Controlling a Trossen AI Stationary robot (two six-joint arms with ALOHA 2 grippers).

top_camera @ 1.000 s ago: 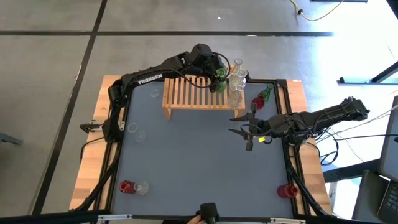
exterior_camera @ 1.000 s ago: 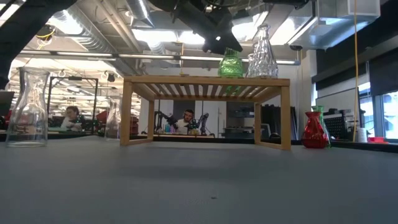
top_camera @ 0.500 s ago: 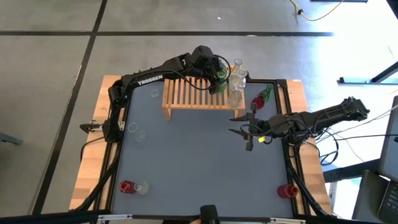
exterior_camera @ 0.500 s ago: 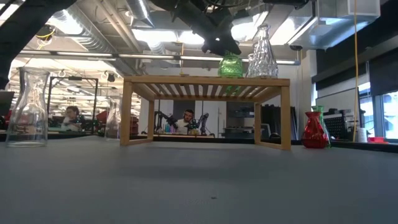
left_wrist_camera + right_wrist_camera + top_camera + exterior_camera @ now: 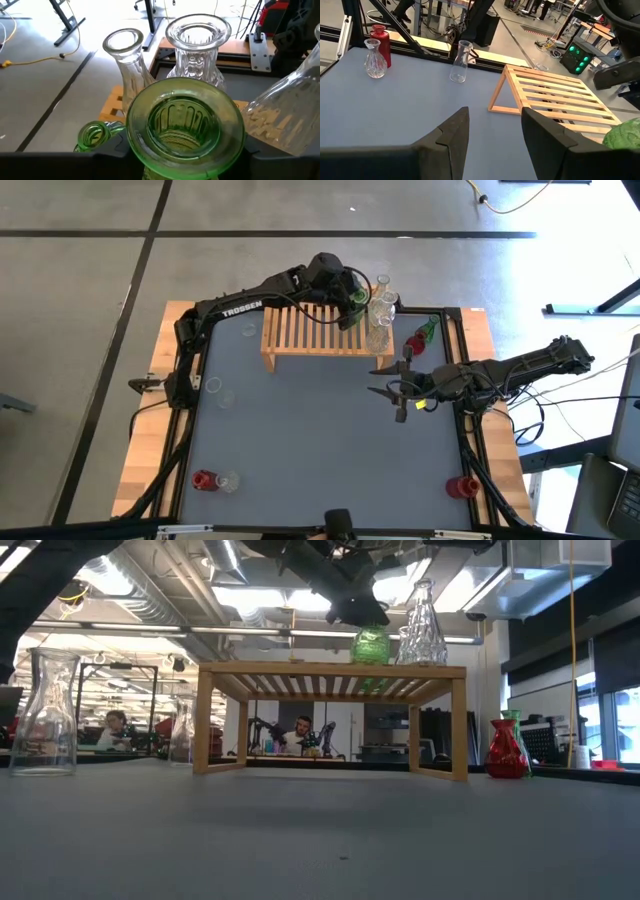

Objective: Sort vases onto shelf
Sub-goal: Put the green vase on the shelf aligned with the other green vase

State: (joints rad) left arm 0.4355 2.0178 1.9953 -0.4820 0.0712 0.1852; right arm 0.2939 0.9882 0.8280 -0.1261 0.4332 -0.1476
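Note:
The shelf (image 5: 310, 330) is a light-wood slatted rack at the table's far side. A green vase (image 5: 371, 645) stands upright on its far right corner, next to clear vases (image 5: 380, 305). My left gripper (image 5: 352, 298) reaches over the shelf from the left and is shut around this vase's top. In the left wrist view the vase's wide rim (image 5: 185, 125) fills the middle. My right gripper (image 5: 392, 388) hangs open over the table, right of centre, with nothing in it. My left gripper has its two fingers (image 5: 112, 150) on either side of the green vase's neck, just under the flared rim (image 5: 140, 147), which hides the places of contact. The fingers come from the table's left, slanting down. The vase stands upright with its base on the slats.
A red vase (image 5: 505, 750) and a green one (image 5: 428, 330) stand right of the shelf. Clear vases (image 5: 215, 390) stand at the left, a red (image 5: 203, 479) and a clear one near left, another red (image 5: 462, 485) near right. People sit beyond the table.
In the low view my left gripper's fingers have closed in on the green vase's neck while the arm has stayed in place. The vase still stands on the shelf.

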